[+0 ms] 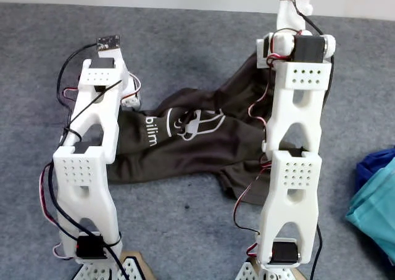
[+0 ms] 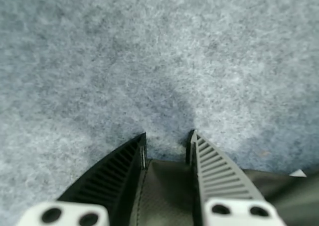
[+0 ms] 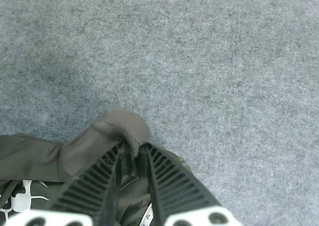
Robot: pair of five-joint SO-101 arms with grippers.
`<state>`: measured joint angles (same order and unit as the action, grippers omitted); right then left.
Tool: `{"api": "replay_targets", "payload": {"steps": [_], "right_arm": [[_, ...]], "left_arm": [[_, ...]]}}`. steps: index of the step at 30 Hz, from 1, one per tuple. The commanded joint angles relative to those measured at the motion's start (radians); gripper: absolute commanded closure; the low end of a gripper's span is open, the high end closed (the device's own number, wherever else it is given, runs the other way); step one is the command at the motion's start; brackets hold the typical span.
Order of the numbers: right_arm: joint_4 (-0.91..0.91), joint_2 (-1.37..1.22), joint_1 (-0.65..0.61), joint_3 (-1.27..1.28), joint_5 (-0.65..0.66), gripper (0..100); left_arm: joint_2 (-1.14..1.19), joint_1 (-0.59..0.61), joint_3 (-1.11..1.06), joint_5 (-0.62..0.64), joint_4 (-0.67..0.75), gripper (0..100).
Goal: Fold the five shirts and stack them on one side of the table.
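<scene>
Stretched out long over the dark shirt (image 1: 185,144) with both arms; down at its left end with the left gripper (image 2: 168,135), jaws a little apart, cloth edge lying flat between; clamped tight on a bunched fold at its far right corner with the right gripper (image 3: 133,147); spread rumpled across grey felt (image 1: 185,45); well off to its right, a blue and teal pile (image 1: 373,197).

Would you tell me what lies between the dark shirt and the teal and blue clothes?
In the high view, bare grey felt lies between the dark shirt and the clothes.
</scene>
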<state>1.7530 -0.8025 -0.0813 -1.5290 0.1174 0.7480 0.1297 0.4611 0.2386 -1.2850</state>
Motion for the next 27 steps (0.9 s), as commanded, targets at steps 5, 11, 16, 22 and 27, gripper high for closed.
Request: {"api": "replay_targets", "payload": {"steps": [5, 11, 16, 22, 27], "right_arm": [[0.007, 0.013, 0.013, -0.002, 0.008, 99.2], [0.007, 0.012, 0.015, -0.002, 0.009, 99.2], [0.007, 0.012, 0.024, -0.002, 0.009, 99.2], [0.007, 0.012, 0.025, -0.004, 0.009, 99.2], [0.007, 0.012, 0.028, -0.004, 0.009, 99.2]], "left_arm": [[-0.005, -0.008, 0.012, -0.006, 0.008, 99], [-0.005, -0.025, 0.073, -0.006, 0.002, 99], [-0.007, -0.022, 0.182, -0.005, -0.049, 99], [-0.005, -0.025, 0.389, -0.005, -0.163, 99], [0.002, -0.025, 0.496, -0.006, -0.247, 99]]}}
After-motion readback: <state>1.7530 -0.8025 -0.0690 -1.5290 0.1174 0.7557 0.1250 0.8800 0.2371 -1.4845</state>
